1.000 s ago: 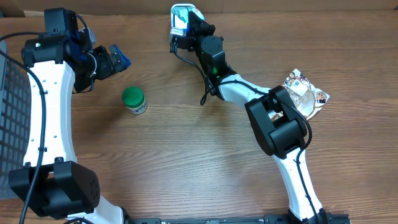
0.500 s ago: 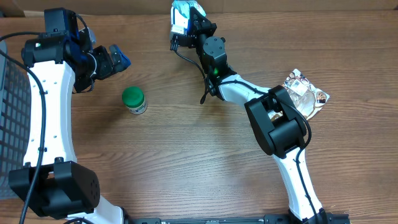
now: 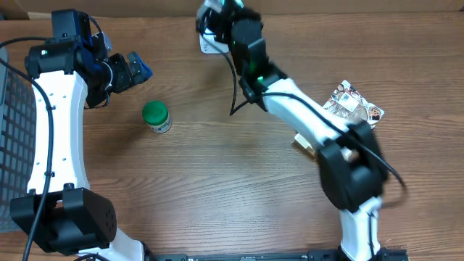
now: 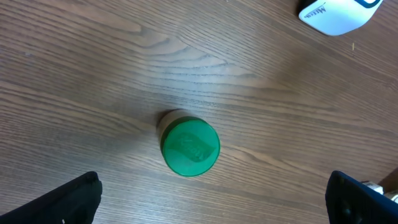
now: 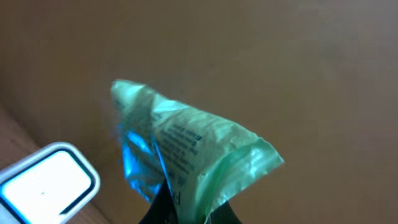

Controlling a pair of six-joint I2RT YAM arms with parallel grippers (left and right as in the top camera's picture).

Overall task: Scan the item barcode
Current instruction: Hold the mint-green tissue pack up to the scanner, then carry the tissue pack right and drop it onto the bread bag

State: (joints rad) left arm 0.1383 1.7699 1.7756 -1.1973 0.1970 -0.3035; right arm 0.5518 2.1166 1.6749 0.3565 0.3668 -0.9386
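while pinching a green packet [image 5: 186,155], right tool [image 5: 180,210] sits outstretched beside scanner [image 5: 46,186].

**Q:** Where does the overhead camera sit?

**A:** High above the brown wood-grain counter [image 3: 217,181], facing straight down, with both arms in frame.

**Q:** And the wrist cameras?

**A:** The left wrist looks down on the counter from some way up. It shares the green-lidded round jar [image 4: 189,148] and the white, blue-rimmed scanner block [image 4: 336,12] with the overhead. The right wrist sits close on the pale green crinkled plastic packet [image 5: 186,149], with the same scanner at lower left.
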